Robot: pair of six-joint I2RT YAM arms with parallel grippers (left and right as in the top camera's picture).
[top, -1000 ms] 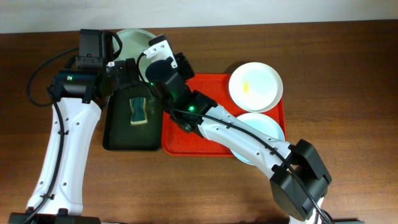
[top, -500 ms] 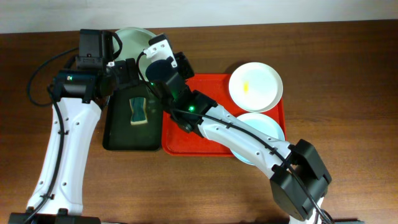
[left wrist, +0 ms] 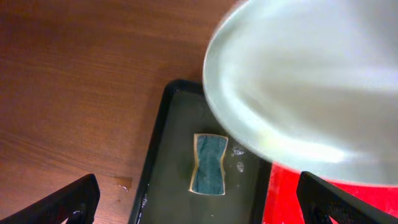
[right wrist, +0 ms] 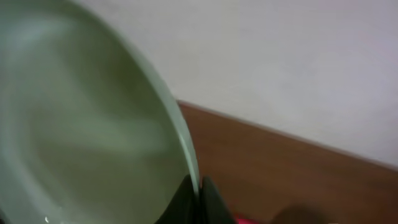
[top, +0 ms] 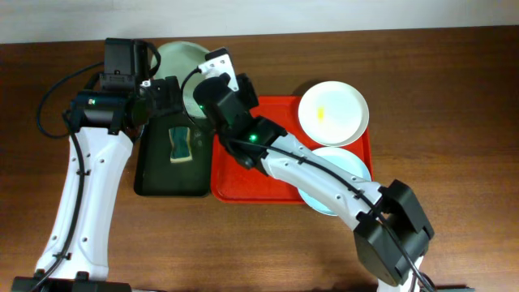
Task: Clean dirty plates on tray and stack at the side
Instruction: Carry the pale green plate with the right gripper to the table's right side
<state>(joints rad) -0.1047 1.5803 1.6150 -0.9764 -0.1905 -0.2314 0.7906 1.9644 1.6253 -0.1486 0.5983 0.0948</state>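
Observation:
My right gripper (top: 204, 81) is shut on the rim of a pale green plate (top: 180, 57) and holds it above the far end of the dark green tray; the pinch shows in the right wrist view (right wrist: 199, 194), with the plate (right wrist: 81, 124) filling the left. My left gripper (top: 166, 96) is open and empty beside it (left wrist: 199, 208), with the same plate (left wrist: 311, 81) next to it. A white plate (top: 333, 112) with a yellow smear sits at the far right of the red tray (top: 243, 182). A pale blue plate (top: 347, 166) lies at its near right, partly under my right arm.
A dark green tray (top: 154, 174) lies left of the red tray and holds a green sponge (top: 180, 143), which also shows in the left wrist view (left wrist: 209, 163). Brown wooden table (top: 454, 97) lies all around. A pale wall runs along the far edge.
My right gripper has shifted a little to the right with the pale green plate. The left arm and the other plates have not moved.

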